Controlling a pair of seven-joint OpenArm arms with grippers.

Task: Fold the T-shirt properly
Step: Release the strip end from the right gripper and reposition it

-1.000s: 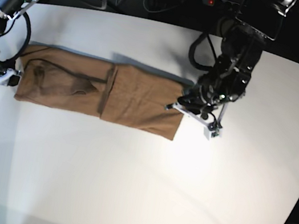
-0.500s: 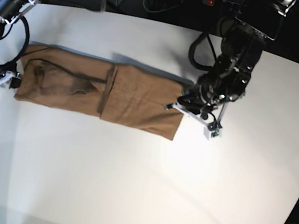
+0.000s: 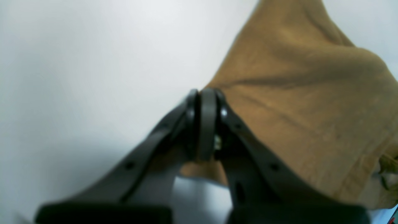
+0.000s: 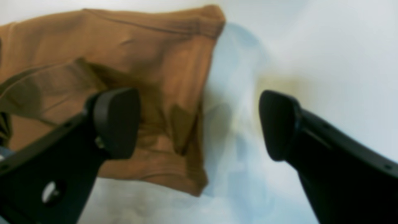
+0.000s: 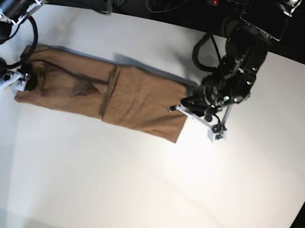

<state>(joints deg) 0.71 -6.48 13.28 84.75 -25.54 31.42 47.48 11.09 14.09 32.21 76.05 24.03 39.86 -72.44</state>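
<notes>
Closed tight, the left hand (image 3: 203,124) fills the left wrist view with its two pads pressed flat together at the edge of the T-shirt (image 3: 304,102). Tan cloth bunches right behind the tips and shows again below them, so a thin hem is probably pinched there, though I cannot tell for certain. White surface (image 3: 93,62) lies to the left.

From the right wrist, the right hand (image 4: 199,124) stands wide open, one finger (image 4: 116,121) over the cloth and the other over bare surface (image 4: 311,46), straddling the shirt's end edge without touching it. That spread suits a descent onto the hem for a pinch.

Seen from the base camera, the T-shirt (image 5: 103,90) lies flat as a long, narrow band across the surface (image 5: 145,189), sides apparently already turned in. Right hand (image 5: 19,82) sits at one short end, left hand (image 5: 200,112) at the other, which fits a lengthwise fold as the next step.
</notes>
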